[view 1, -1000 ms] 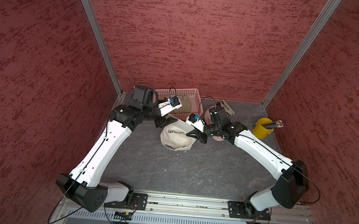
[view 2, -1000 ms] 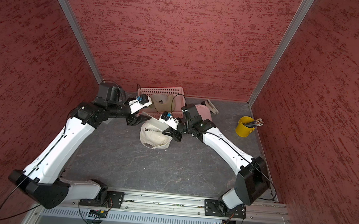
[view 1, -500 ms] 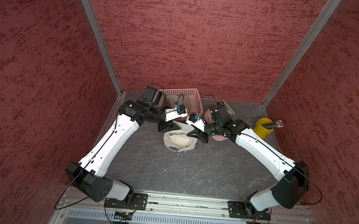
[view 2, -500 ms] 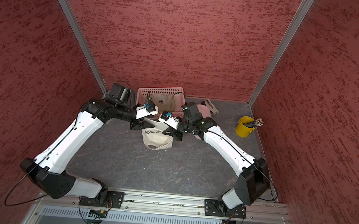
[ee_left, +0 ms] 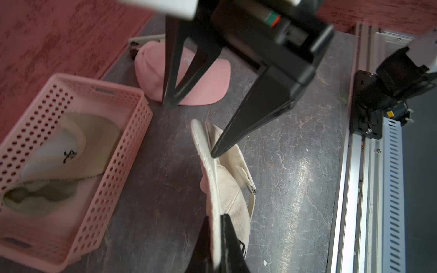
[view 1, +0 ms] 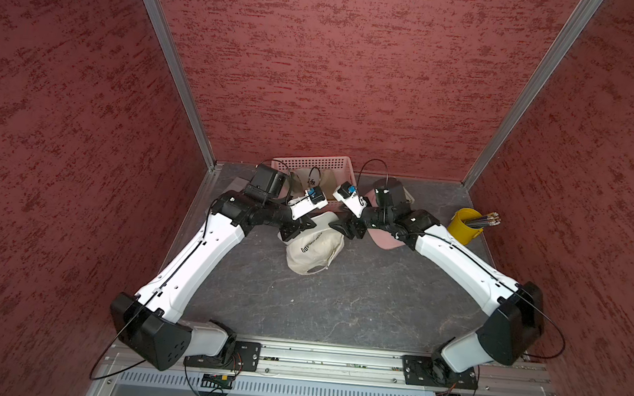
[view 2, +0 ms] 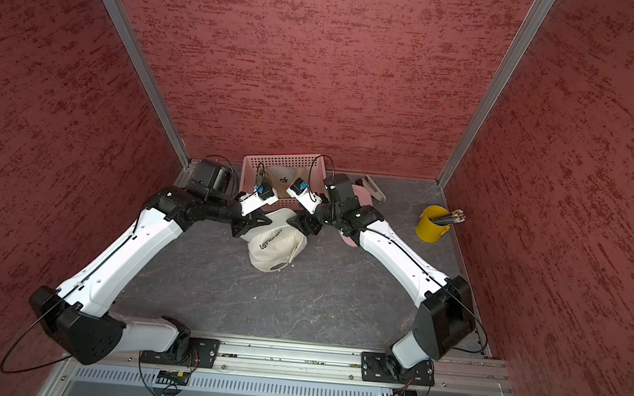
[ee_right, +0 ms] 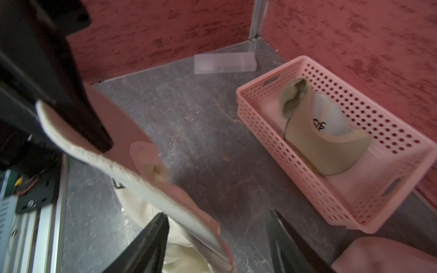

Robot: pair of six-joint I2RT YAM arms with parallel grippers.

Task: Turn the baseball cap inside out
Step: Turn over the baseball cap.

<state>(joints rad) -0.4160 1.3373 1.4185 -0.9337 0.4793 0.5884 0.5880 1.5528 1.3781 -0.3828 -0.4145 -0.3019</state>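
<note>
Baseball cap (view 1: 315, 249), cream, sits mid-surface (view 1: 338, 305), a little toward 12 o'clock, lettering facing outward in both top views, so I judge the crown not yet turned. Left jaws are pressed together on the brim (ee_left: 208, 165); my left wrist view shows it pinched edge-on, crown (ee_left: 234, 186) sagging below. Whether the crown rests on the surface I cannot tell. Right jaws are spread and grip nothing; the free end of the brim (ee_right: 132, 175) runs into their gap, close to one finger, the other well clear. Pink basket (view 1: 312, 162) with a tan cap (ee_right: 326, 146) stands at 12 o'clock of the cream one, a pink cap (view 1: 385, 240) at 3 o'clock under the right arm, a yellow cup (view 1: 464, 228) further out the same way. Step in hand, as I read it: left anchors the brim while right re-aims. Next move calls for steering the right jaws down to the crown, to push it through its opening or catch the rim, left holding steady. Risk: fabric bunching or the brim slipping.
</note>
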